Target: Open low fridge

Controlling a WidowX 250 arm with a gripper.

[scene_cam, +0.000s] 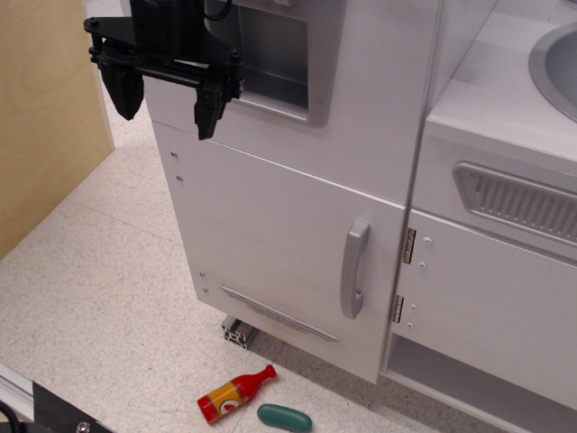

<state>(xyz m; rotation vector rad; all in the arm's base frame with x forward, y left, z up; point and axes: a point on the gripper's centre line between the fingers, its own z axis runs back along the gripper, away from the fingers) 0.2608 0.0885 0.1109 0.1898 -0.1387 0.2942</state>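
no readable text anywhere, toy sauce bottle (233,396) label shows only a blurred white round mark

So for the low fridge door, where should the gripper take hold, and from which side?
Probably the grey handle on the low fridge door, gripped mid-bar from the front. It stands vertical and bows off the panel, leaving room behind it. The gripper is open, up near the door's top-left corner, clear of the handle.
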